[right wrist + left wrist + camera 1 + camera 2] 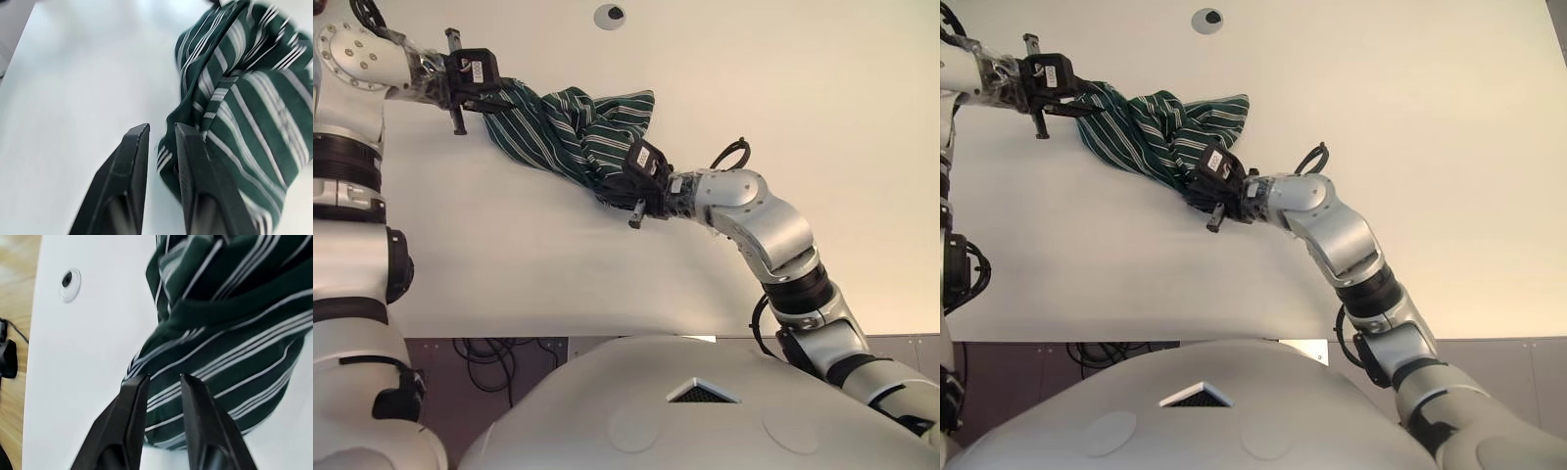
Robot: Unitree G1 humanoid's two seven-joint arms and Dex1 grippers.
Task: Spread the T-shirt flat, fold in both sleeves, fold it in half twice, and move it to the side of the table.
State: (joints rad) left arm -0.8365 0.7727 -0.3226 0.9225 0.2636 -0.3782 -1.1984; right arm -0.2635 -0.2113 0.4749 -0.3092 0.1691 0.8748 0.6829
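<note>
T-shirt (570,125) lies bunched at the table's (509,264) far left, pinched by your left claw (499,96) and right claw (612,183); pull apart too fast and the right's shallow edge-hold could slip.

The T-shirt (573,127) is coloured dark green and is crossed by thin white stripes, which are set in small groups with broader bands of plain green between them. The counter (509,255) is seen as a plain off-white, unpatterned. A pale grey ring (610,15) with a dark centre is set into it. The left pincer (164,378) and the right pincer (161,126) are both finished in black. The floor (14,284) is shown in light wood-brown, and the cables (489,357) in black.
</note>
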